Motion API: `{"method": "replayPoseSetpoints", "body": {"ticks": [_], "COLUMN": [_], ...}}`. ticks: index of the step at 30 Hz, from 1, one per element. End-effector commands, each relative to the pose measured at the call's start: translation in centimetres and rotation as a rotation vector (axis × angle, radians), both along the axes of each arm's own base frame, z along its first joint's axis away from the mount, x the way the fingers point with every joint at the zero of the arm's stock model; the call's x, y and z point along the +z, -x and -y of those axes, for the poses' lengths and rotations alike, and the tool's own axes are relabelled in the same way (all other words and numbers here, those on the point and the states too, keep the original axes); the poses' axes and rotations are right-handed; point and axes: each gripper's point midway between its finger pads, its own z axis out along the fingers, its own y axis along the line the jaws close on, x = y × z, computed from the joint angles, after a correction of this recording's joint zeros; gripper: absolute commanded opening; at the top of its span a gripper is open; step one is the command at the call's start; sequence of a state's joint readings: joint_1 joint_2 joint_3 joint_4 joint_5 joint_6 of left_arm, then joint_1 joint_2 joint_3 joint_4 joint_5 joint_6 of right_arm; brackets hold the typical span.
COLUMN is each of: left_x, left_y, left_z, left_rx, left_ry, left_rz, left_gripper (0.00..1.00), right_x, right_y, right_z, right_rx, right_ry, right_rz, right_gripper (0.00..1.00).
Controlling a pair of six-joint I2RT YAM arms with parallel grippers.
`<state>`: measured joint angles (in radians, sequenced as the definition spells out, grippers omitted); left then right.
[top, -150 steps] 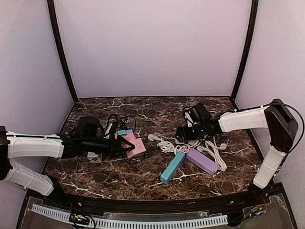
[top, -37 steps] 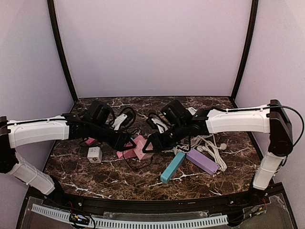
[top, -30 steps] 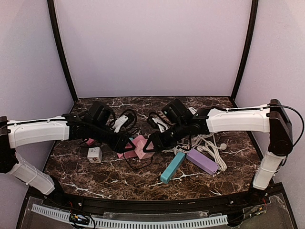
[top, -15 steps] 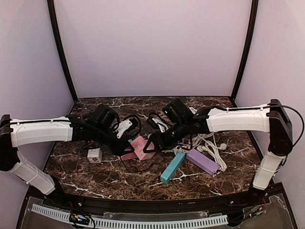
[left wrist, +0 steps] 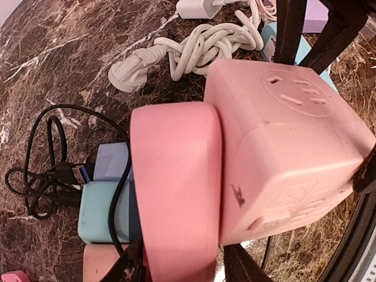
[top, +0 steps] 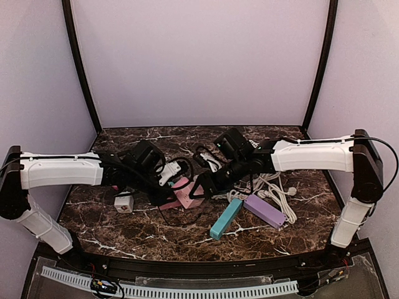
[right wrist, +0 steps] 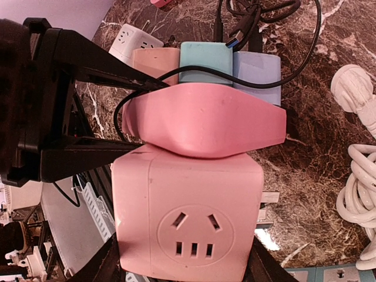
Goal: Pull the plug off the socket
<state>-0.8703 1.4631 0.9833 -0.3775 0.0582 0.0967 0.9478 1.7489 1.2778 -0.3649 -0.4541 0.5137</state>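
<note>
A pink cube socket point(right wrist: 188, 217) has a flat pink plug point(right wrist: 205, 120) seated against one face. My right gripper point(right wrist: 183, 267) is shut on the cube, one finger on each side. My left gripper point(left wrist: 182, 267) is shut on the plug point(left wrist: 176, 194), right beside the cube point(left wrist: 282, 158). In the top view both grippers meet at the table's middle: the left gripper point(top: 166, 189) comes from the left and the right gripper point(top: 202, 185) from the right, with the cube point(top: 187, 190) between them. The plug's black cable point(left wrist: 44, 147) trails away.
A teal power strip point(top: 225, 218) and a purple one point(top: 264, 210) lie right of centre. A coiled white cable point(top: 274, 190) lies behind them. A white cube socket point(top: 123, 204) sits at the left. Pastel adapters point(left wrist: 103, 211) and black cable loops point(top: 181, 165) lie beneath and behind the grippers.
Both arms have come in from the sides to the table's middle. Over the last second the left arm pushed further right toward the cube, while the right gripper kept hold of the cube.
</note>
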Motion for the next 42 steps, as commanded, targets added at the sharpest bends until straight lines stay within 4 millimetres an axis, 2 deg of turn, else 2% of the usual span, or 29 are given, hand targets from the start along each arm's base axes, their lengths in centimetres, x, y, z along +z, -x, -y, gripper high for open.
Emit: {"method": "replayPoseSetpoints", "body": {"ticks": [1,4,15,18,20,23,24,26,30,33,37,42], "left_x": [-0.8,-0.9,-0.6,-0.3,0.0,0.5,0.5,0.8,1.2,1.4,1.8,2.7], "left_y": [-0.1,-0.3,-0.4,-0.2,0.0,0.2,0.3,0.2,0.2,0.3,0.4,0.6], "left_z": [-0.7,-0.8,-0.6,-0.3,0.2,0.8,0.8,0.9,1.4,1.7,2.1,2.9], "left_rx": [0.005,0.022,0.059,0.079,0.089,0.118,0.125,0.157,0.217,0.26,0.299,0.297], "left_ry": [-0.092,-0.101,-0.068,-0.033,0.007,0.07,0.079,0.101,0.158,0.198,0.251,0.327], "left_rz": [0.016,0.023,0.014,-0.006,-0.024,-0.054,-0.061,-0.073,-0.117,-0.155,-0.195,-0.215], "left_gripper": [0.4,0.35,0.02,0.01,0.01,0.01,0.01,0.01,0.01,0.01,0.01,0.01], "right_x": [4.3,4.3,3.0,3.0,2.8,3.0,3.1,3.2,2.9,2.8,2.6,1.6], "right_y": [-0.1,-0.1,-1.0,-1.0,-1.2,-1.3,-1.4,-1.4,-1.4,-1.2,-0.8,-0.6], "right_z": [-1.0,-0.9,0.0,0.1,0.3,0.5,0.7,1.0,2.2,3.0,3.1,2.3], "right_rx": [0.05,0.048,-0.013,-0.033,-0.053,-0.072,-0.08,-0.093,-0.13,-0.159,-0.186,-0.192], "right_ry": [-0.12,-0.117,-0.052,-0.05,-0.048,-0.05,-0.048,-0.043,-0.011,0.0,0.021,0.041], "right_rz": [0.072,0.074,0.106,0.101,0.099,0.106,0.111,0.12,0.131,0.132,0.144,0.131], "right_gripper": [0.0,0.0,0.0,0.0,0.16,0.54,0.63,0.75,0.87,0.92,0.93,0.94]}}
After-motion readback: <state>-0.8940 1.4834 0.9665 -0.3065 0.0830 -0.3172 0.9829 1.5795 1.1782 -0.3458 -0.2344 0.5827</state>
